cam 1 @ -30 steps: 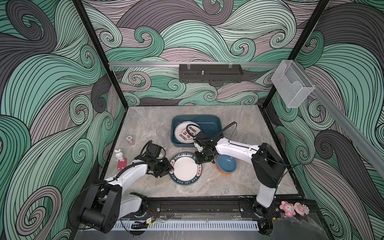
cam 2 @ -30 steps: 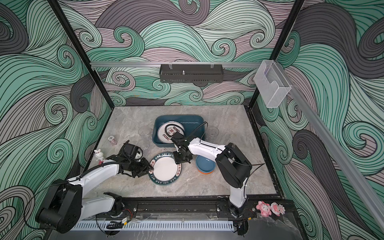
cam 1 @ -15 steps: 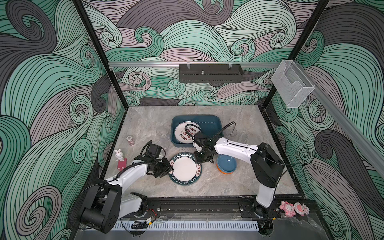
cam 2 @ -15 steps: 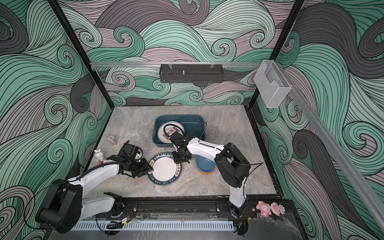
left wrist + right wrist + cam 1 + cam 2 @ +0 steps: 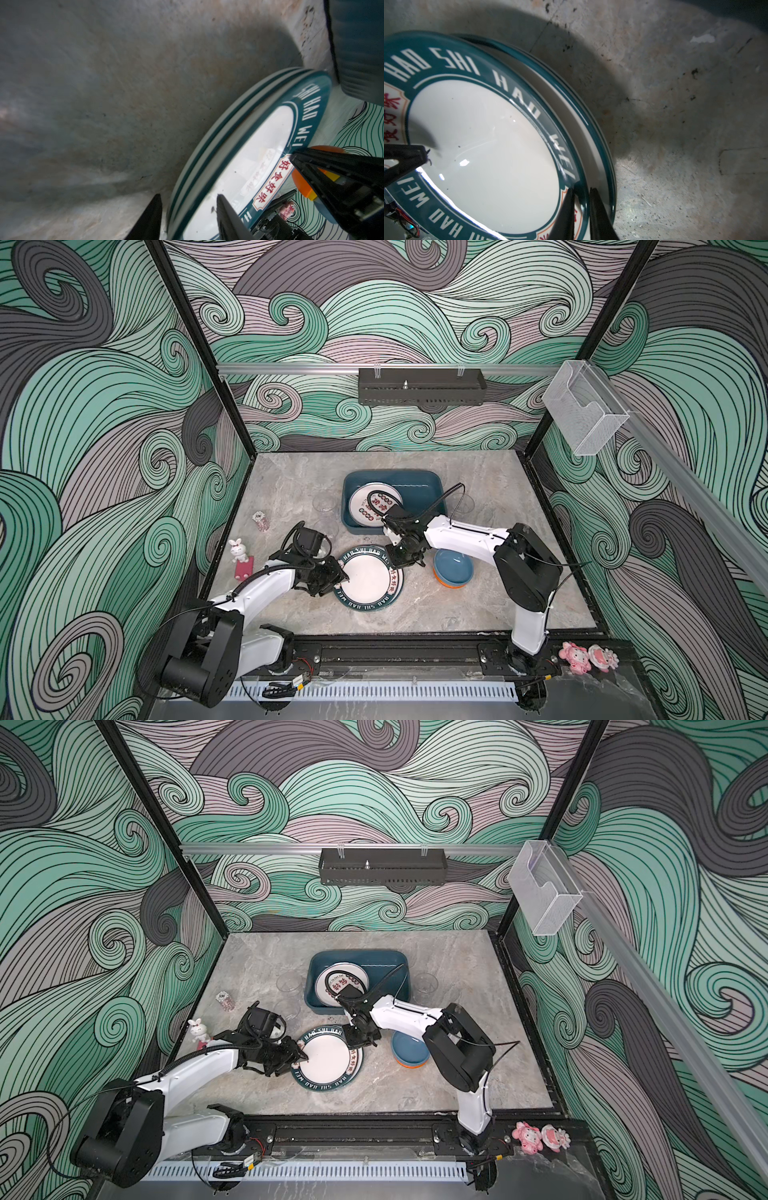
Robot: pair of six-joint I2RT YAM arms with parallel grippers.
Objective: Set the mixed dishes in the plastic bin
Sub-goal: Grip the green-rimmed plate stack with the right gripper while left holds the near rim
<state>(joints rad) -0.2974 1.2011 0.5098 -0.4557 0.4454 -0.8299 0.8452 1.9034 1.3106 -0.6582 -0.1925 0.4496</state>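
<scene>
Grey marble tabletop (image 5: pixel 286 481): the right gripper (image 5: pixel 581 190) is pinching the rim of the top plate (image 5: pixel 483 145), fingers (image 5: pixel 564 212) nearly together, its arm reaching low and bent at the elbow. Opposite it, the left gripper (image 5: pixel 189 196) is standing open, straddling the plate stack's (image 5: pixel 207 145) edge, arm stretched low. Just behind the right gripper, the plastic bin (image 5: pixel 428 483) is holding another plate (image 5: pixel 359 510).
</scene>
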